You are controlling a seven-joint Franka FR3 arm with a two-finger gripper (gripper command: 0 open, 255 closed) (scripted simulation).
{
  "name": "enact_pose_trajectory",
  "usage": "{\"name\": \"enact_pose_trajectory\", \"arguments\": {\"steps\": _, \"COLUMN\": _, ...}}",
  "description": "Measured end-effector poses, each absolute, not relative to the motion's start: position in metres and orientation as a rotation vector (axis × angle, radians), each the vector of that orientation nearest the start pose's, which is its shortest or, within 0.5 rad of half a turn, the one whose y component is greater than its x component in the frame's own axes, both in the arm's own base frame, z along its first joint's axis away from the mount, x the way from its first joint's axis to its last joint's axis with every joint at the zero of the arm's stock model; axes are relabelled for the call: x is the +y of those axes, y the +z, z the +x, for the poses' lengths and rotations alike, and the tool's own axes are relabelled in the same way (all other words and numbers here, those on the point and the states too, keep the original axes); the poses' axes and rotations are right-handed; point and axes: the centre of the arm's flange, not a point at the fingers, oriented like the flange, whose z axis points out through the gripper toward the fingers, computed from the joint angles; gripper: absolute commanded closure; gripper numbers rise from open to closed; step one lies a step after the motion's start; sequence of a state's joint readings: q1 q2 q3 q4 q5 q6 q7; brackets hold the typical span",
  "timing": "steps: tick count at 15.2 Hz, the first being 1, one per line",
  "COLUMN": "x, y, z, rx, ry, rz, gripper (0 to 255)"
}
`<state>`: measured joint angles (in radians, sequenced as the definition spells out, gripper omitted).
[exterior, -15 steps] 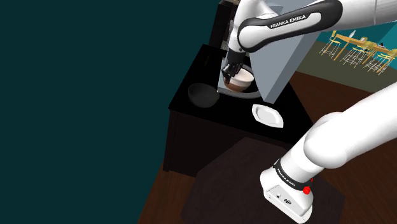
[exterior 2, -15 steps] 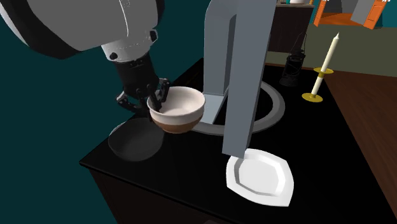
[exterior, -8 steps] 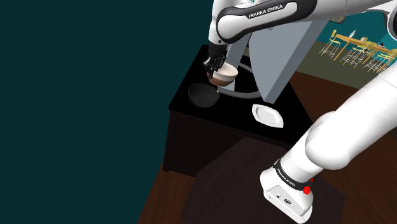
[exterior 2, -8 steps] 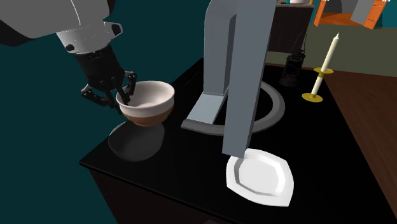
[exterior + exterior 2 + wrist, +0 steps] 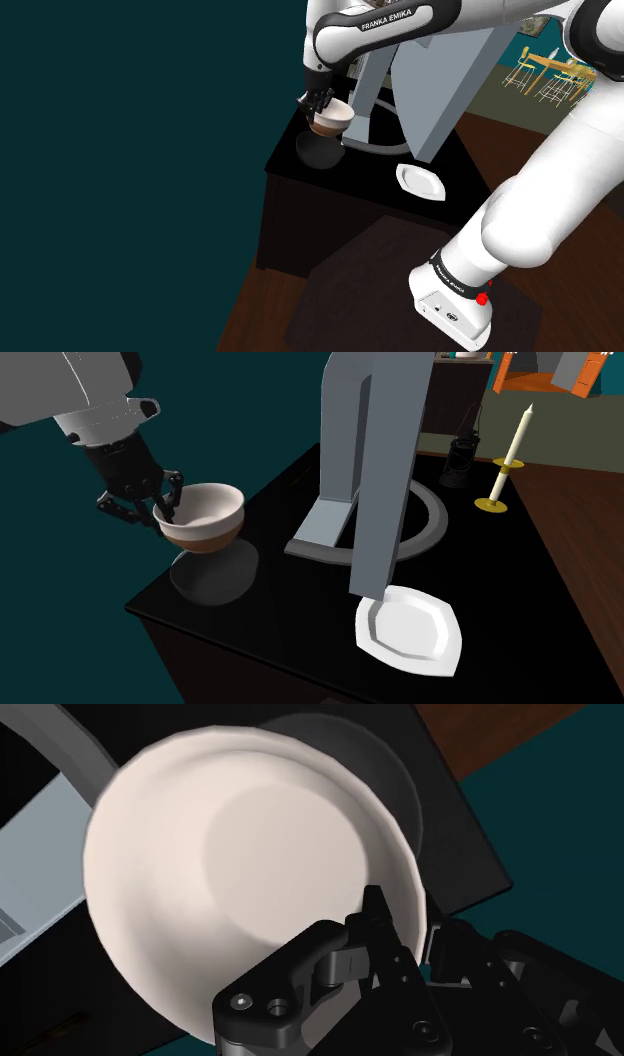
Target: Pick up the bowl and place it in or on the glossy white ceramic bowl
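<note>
Bowl [image 5: 203, 517], cream inside and brown at the foot, hangs in the air over a corner of the black counter [image 5: 300, 612]

Counter edges lie close on two sides here, and the tall grey slab [image 5: 370, 452] rises near the bowl, so free room looks to be mostly upward and toward the white dish [image 5: 408, 629], well apart at the near edge; a dark bowl [image 5: 205, 580] sits under the carried one, not touching it; the gripper [image 5: 160, 510] is clamped on the carried bowl's rim, one finger inside and one outside; the bowl looks rigid, smooth and probably brittle, and held at one rim point it may swing or slip, so a slow, level descent seems wise
</note>
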<state>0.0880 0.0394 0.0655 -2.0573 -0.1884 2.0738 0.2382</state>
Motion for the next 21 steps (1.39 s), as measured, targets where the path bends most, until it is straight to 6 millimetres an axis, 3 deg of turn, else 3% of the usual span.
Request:
{"name": "enact_pose_trajectory", "arguments": {"steps": 11, "x": 0.075, "y": 0.356, "z": 0.549, "rx": -0.013, "ry": -0.015, "rz": -3.304, "gripper": 255}}
{"name": "enact_pose_trajectory", "arguments": {"steps": 18, "x": 0.075, "y": 0.350, "z": 0.549, "rx": -0.013, "ry": -0.016, "rz": -3.304, "gripper": 255}}
{"name": "enact_pose_trajectory", "arguments": {"steps": 19, "x": 0.075, "y": 0.350, "z": 0.549, "rx": -0.013, "ry": -0.016, "rz": -3.304, "gripper": 0}}
{"name": "enact_pose_trajectory", "arguments": {"steps": 21, "x": 0.075, "y": 0.350, "z": 0.549, "rx": -0.013, "ry": -0.016, "rz": -3.304, "gripper": 0}}
